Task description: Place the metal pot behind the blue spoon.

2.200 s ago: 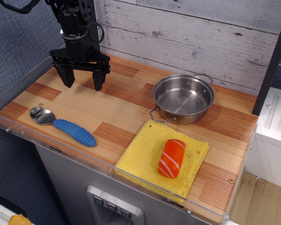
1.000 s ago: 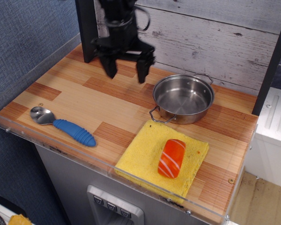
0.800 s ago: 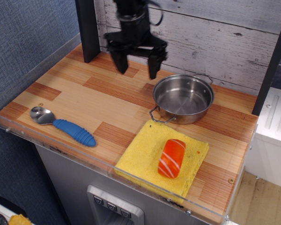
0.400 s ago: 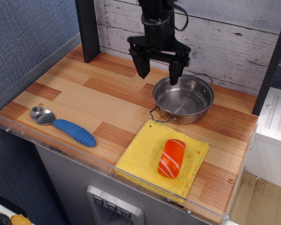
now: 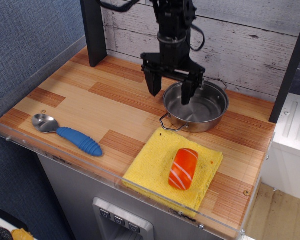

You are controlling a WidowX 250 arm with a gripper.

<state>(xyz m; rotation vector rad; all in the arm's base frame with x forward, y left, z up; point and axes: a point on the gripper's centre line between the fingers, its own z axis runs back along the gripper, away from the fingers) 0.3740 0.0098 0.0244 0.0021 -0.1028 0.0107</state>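
Observation:
The metal pot (image 5: 202,111), shallow and shiny with two wire loop handles, stands at the back right of the wooden table. My black gripper (image 5: 170,95) is open and hangs over the pot's left rim. One finger is outside the rim on the left, the other is over the inside of the pot. The blue spoon (image 5: 69,132), with a silver bowl and a ribbed blue handle, lies at the front left, far from the gripper.
A yellow cloth (image 5: 155,162) lies at the front right with an orange-and-white sushi piece (image 5: 183,168) on it. A dark post (image 5: 93,31) stands at the back left. A clear plastic wall (image 5: 90,167) rims the table. A white plank wall is behind.
My gripper has moved from the left side of the table to the right, over to the pot, and is now over its left rim. It stays open. Pot and spoon have not moved.

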